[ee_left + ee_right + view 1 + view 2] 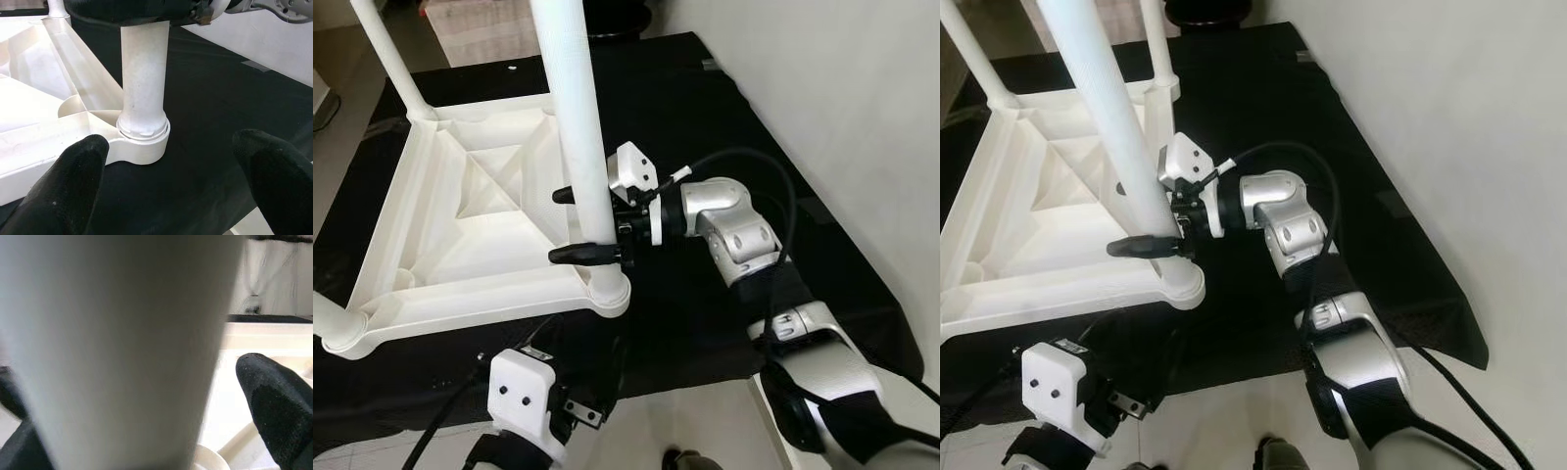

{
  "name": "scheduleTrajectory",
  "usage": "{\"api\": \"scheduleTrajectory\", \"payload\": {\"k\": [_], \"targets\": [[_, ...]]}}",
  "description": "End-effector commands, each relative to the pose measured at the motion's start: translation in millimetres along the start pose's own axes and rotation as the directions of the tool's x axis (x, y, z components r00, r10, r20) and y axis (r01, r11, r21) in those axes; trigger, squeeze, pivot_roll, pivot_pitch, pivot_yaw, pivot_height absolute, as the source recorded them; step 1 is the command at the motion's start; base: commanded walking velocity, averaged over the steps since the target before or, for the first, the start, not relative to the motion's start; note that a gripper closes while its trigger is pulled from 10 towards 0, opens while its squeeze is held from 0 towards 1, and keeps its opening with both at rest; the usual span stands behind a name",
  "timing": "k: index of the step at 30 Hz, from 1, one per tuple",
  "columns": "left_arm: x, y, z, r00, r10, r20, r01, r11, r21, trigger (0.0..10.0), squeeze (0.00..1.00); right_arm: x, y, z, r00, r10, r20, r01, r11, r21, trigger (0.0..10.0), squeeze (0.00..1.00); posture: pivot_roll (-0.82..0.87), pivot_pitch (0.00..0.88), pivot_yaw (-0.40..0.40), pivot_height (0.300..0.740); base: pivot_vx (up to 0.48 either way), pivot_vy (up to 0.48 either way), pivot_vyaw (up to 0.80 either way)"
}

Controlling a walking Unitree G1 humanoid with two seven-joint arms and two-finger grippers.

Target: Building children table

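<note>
Table top [460,245] lies upside down on a black cloth [705,117], ribbed underside up, on a table above a pale floor [695,421]. Near leg [573,117] stands upright in the near corner socket [607,292], the corner closest to the robot. A second leg [386,49] rises from the far left corner; the right eye view adds a third one [1160,44] at the far right corner. Another socket [342,333] sits at the near left corner.

Right gripper [582,225] comes in from the right, low on the near leg just above the socket. One finger [582,254] passes in front of the leg, the other pokes out behind it; jaws open around the leg. Right wrist view: leg up close and blurred, one black fingertip [274,406] beside it, socket rim below.

Left gripper [171,181] sits below the near edge of the top, wrist housing [524,392] over the cloth edge. Left wrist view: both fingertips wide apart, holding nothing, pointed at the socket with the leg seated in it; the right gripper's finger crosses the leg higher up.

Wall [842,98] runs along the right side. No readable writing anywhere.
</note>
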State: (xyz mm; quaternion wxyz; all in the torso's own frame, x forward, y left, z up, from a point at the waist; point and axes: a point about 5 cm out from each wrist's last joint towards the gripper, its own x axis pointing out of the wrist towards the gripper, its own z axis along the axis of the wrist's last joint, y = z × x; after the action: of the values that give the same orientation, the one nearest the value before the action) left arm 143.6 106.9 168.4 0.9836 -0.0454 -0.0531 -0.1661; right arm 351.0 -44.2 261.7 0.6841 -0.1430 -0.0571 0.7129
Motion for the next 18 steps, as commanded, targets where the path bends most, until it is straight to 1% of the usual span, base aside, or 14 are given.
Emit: {"api": "scheduleTrajectory", "payload": {"k": [1,3,8,9,10,11,12,14,16,18], "targets": [[-3.0,-0.7,1.1,1.0,0.002,-0.012,-0.002,1.0,0.001,10.0,0.0,3.7,1.0,0.9,0.995,0.101,0.015,-0.101,0.995,-0.003,0.0,0.0,0.03,0.227,0.0,0.74,0.0,0.0,0.0],[-3.1,-1.3,1.3,1.0,0.004,-0.012,-0.004,1.0,0.001,10.0,0.0,2.7,0.7,-0.6,0.993,0.119,0.017,-0.119,0.993,0.002,0.0,0.0,0.03,0.231,-0.003,0.74,0.0,0.0,0.0],[-3.0,-1.9,1.7,1.0,0.005,-0.011,-0.005,1.0,0.001,10.0,0.0,1.4,-0.6,-2.2,0.992,0.124,0.023,-0.125,0.992,0.008,0.0,0.0,0.03,0.232,-0.003,0.74,0.0,0.0,0.0],[-2.7,-2.1,1.8,1.0,0.006,-0.01,-0.006,1.0,0.0,10.0,0.0,-1.0,-1.6,-4.7,0.996,0.09,0.027,-0.09,0.996,0.01,0.0,0.0,0.03,0.233,-0.006,0.74,0.0,0.0,0.0],[-2.3,-2.1,1.9,1.0,0.007,-0.009,-0.007,1.0,-0.001,10.0,0.0,-4.5,-2.7,-8.3,0.999,0.031,0.027,-0.031,0.999,0.012,0.0,0.0,0.03,0.233,-0.009,0.74,0.0,0.0,0.0],[-2.3,-2.1,1.9,1.0,0.007,-0.009,-0.007,1.0,-0.001,10.0,0.0,-4.5,-2.7,-8.3,0.999,0.031,0.027,-0.031,0.999,0.012,0.0,0.0,0.03,0.233,-0.009,0.74,0.0,0.0,0.0],[-2.0,-2.2,1.9,1.0,0.007,-0.008,-0.007,1.0,-0.001,10.0,0.0,-8.1,-3.8,-12.4,0.999,-0.037,0.018,0.037,0.999,0.008,0.0,0.0,0.03,0.232,-0.013,0.74,0.0,0.0,0.0],[-2.0,-2.2,1.9,1.0,0.007,-0.008,-0.007,1.0,-0.001,10.0,0.0,-8.1,-3.8,-12.4,0.999,-0.037,0.018,0.037,0.999,0.008,0.0,0.0,0.03,0.232,-0.013,0.74,0.0,0.0,0.0],[-1.2,-1.9,2.1,1.0,0.007,-0.005,-0.007,1.0,0.0,10.0,0.0,-17.6,-2.4,-24.7,0.985,-0.174,-0.017,0.174,0.985,0.004,0.0,0.0,0.04,0.236,-0.031,0.74,0.0,0.0,0.0],[-1.2,-1.9,2.1,1.0,0.007,-0.005,-0.007,1.0,0.0,10.0,0.0,-17.6,-2.4,-24.7,0.985,-0.174,-0.017,0.174,0.985,0.004,0.0,0.0,0.04,0.236,-0.031,0.74,0.0,0.0,0.0]]}}
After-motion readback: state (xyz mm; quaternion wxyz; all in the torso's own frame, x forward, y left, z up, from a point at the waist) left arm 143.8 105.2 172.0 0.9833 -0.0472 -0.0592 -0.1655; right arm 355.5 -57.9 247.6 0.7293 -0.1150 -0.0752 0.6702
